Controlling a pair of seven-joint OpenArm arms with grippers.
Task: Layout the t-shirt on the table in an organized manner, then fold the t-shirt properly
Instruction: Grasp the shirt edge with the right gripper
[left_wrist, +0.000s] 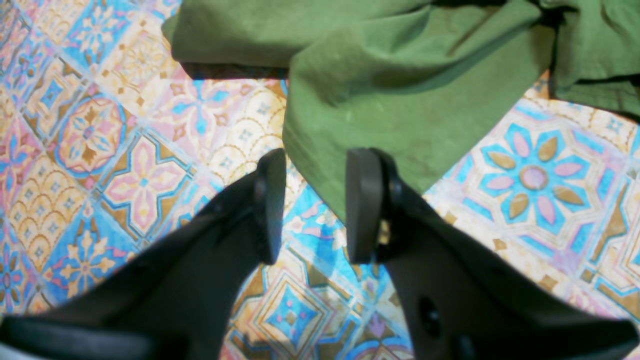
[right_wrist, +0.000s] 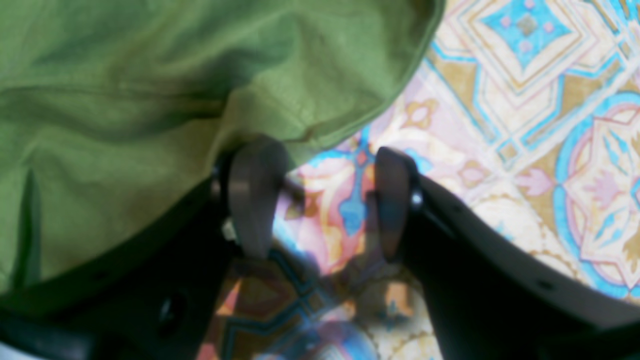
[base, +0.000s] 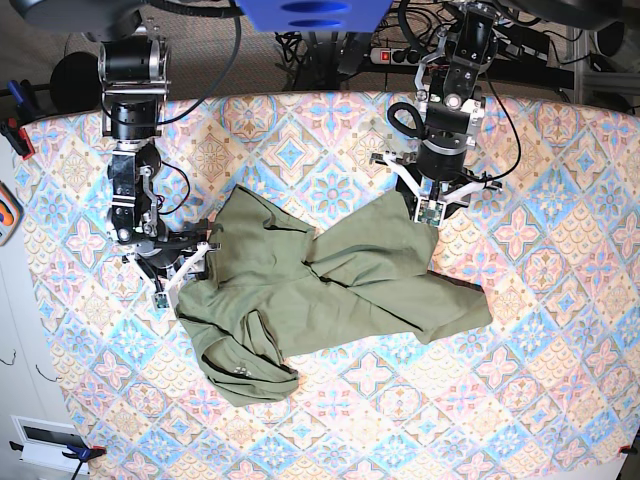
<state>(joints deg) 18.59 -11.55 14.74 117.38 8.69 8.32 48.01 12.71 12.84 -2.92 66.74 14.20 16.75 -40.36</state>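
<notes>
- My left gripper (left_wrist: 312, 205) is hanging open, holding nothing, just by a t-shirt (left_wrist: 400, 90) corner.
- My right gripper (right_wrist: 320, 200) is open too, one finger (right_wrist: 255, 195) touching the shirt's edge.
- The shirt is lying crumpled mid-table (base: 560, 400).

Looked like a robotics lab or test bench, not a home. Two black robot arms (base: 135, 150) (base: 450, 90) were mounted at the far edge of a large table (base: 560, 400) covered in a pastel tile-pattern sheet. Behind them ran a tangle of black cables (base: 330, 40), with a white power strip (base: 392, 56) lying among the cables. A blue housing (base: 315, 14) sat at top centre between the arm bases. Red clamps (base: 22, 140) gripped the sheet at the table's left edge. Bare grey floor showed past the far edge. Only a green t-shirt (base: 330, 285) lay on the table.
</notes>
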